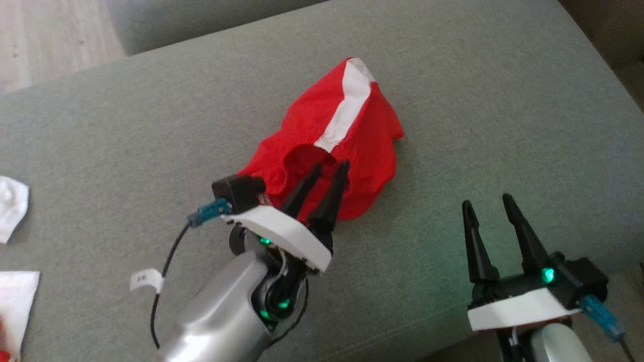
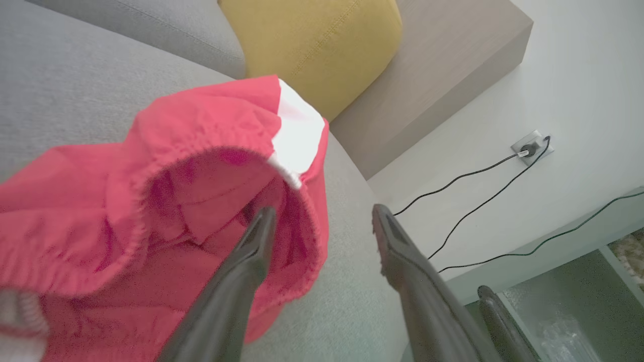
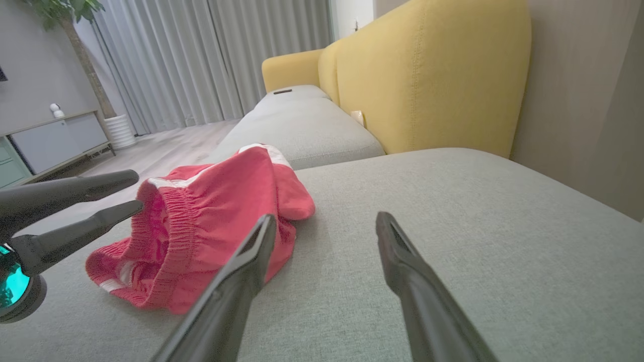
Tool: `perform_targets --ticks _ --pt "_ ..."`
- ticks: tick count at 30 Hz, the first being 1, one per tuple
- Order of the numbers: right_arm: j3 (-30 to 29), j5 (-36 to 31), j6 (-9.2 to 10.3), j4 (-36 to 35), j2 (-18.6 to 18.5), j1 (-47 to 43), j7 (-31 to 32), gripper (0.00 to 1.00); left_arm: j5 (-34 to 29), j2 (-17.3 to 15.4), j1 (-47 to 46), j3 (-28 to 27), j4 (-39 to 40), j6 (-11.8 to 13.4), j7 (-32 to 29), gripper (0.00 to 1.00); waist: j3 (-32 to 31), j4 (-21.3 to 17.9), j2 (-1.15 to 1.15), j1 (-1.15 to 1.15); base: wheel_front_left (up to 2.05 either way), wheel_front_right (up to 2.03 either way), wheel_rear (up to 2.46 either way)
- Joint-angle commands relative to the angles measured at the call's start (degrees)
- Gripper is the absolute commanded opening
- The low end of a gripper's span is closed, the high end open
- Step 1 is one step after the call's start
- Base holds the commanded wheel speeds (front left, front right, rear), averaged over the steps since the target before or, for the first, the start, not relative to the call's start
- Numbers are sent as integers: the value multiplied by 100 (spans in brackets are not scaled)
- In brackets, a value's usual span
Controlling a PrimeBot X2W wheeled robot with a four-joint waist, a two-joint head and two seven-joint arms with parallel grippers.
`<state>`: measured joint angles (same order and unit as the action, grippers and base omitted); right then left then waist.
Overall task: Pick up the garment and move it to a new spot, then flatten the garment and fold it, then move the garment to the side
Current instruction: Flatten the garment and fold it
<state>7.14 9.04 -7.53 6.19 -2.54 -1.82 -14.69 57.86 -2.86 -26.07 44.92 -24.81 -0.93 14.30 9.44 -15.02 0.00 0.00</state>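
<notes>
Pickup is starting: left pincer (image 1: 331, 165), prongs apart, is hovering at crumpled red white-striped fabric garment (image 1: 375, 136) mid grey sofa seat (image 1: 503, 125); closing on its waistband (image 2: 166, 163) seems next.

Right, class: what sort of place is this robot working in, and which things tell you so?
Probably a home living room: a grey sofa with yellow back cushions, floor-length curtains and a potted plant.
</notes>
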Motion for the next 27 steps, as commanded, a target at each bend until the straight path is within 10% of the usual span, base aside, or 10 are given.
perform_targets --ticks 1,13,15,17,27 --pt "147 31 4 -219 -33 265 -31 100 136 -2 -312 -143 113 30 70 100 85 -88 0 0 0 0 0" --pt "224 4 4 -239 -33 342 -31 100 509 -2 -863 -329 -429 62 70 100 254 -285 0 0 0 0 0" --pt "224 -6 4 -238 -33 340 -31 100 499 -2 -882 -329 -479 55 70 92 256 -291 0 0 0 0 0" --pt "219 -19 4 -237 -33 332 -31 100 453 -2 -924 -293 -552 43 70 5 258 -287 0 0 0 0 0" --pt "301 -21 4 -177 -33 330 -31 100 174 -2 -1328 102 -787 -294 56 0 25 -317 0 0 0 0 0"
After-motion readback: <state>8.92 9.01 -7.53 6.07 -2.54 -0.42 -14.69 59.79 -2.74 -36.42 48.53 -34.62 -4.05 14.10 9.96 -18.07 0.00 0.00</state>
